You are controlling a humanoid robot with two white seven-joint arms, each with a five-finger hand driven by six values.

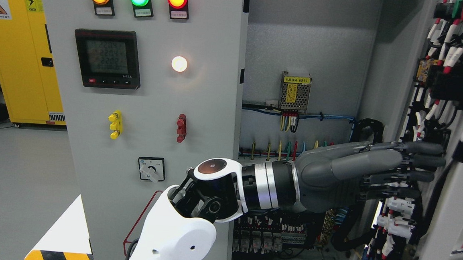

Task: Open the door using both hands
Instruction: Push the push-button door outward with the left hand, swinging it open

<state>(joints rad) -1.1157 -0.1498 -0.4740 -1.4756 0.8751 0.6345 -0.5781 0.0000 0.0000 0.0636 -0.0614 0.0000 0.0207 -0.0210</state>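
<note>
Door [450,167]: we find it at the far right, swung open, its inner face crowded with black parts, white plugs and red-and-white wires.

Cabinet interior [304,50]: grey back wall, a small power supply [295,92] with a yellow label, coloured wires below it, terminal rows along the bottom.

Left hand [373,171]: our arm enters at the lower left and crosses the opening; fingers [422,161] stretched out straight, close together, holding nothing, tips at the door's inner face.

Fixed panel [149,101]: three lamps, a meter [107,58], yellow and red handles, a rotary switch.

Yellow cabinet [19,52]: far left, well apart.
</note>
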